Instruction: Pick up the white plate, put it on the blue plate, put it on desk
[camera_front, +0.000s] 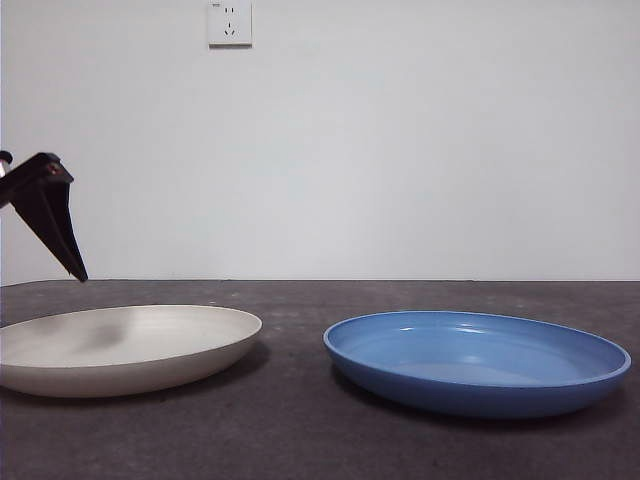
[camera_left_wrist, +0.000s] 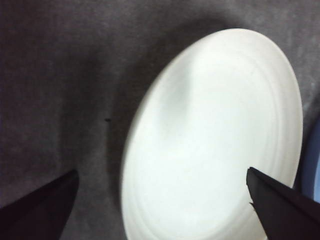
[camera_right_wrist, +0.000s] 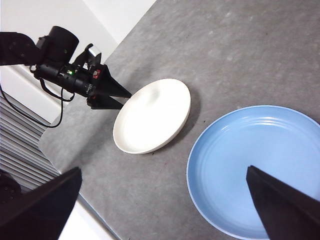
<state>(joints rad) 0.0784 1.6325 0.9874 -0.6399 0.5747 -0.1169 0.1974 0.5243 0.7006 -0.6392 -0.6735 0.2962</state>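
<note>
The wide, shallow, round off-white plate with a smooth matte face and raised rim (camera_front: 120, 345) is seen resting flat on the dark grey speckled desk (camera_front: 300, 430), only a small gap from the glossy medium-blue round plate (camera_front: 478, 360) lying beside it. The white plate is judged stiff, light to moderate in weight, breakable and rather slippery; only the thin rim offers a hold, most readily at the edge nearest the left gripper (camera_left_wrist: 160, 200). That gripper hangs above the plate's outer rim with jaws spread wide and nothing between them. The right gripper (camera_right_wrist: 165, 200) is held high over the blue plate, jaws likewise apart. A wall socket (camera_front: 229, 22) is noted behind. Nothing is seen blocking the path between the plates.
</note>
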